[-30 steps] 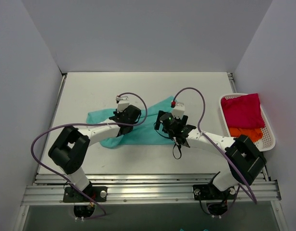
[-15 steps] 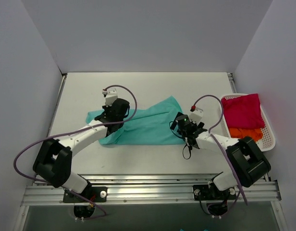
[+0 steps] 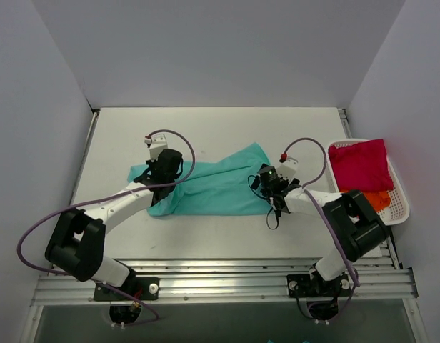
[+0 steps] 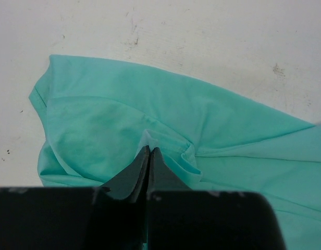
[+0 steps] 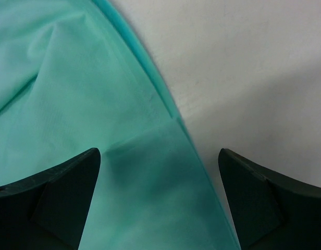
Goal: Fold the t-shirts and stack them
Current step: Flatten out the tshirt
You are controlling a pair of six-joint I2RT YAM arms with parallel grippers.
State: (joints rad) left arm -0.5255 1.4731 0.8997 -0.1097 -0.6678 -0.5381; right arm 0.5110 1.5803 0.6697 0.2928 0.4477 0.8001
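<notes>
A teal t-shirt (image 3: 220,189) lies spread flat across the middle of the table. My left gripper (image 3: 163,174) is at the shirt's left part. In the left wrist view the left gripper (image 4: 150,149) is shut on a small raised fold of the teal cloth (image 4: 98,114). My right gripper (image 3: 267,184) is at the shirt's right edge. In the right wrist view the right gripper (image 5: 159,152) is wide open, with the shirt's hem (image 5: 72,78) and bare table between the fingers. A magenta-red t-shirt (image 3: 359,163) and an orange one (image 3: 366,198) lie in the basket.
A white slotted basket (image 3: 402,209) stands at the table's right edge. Grey walls close in the table at the left, back and right. A metal rail (image 3: 220,286) runs along the near edge by the arm bases.
My left gripper has moved left and away with the cloth, and my right gripper has moved right. The teal shirt has kept about the same outline.
</notes>
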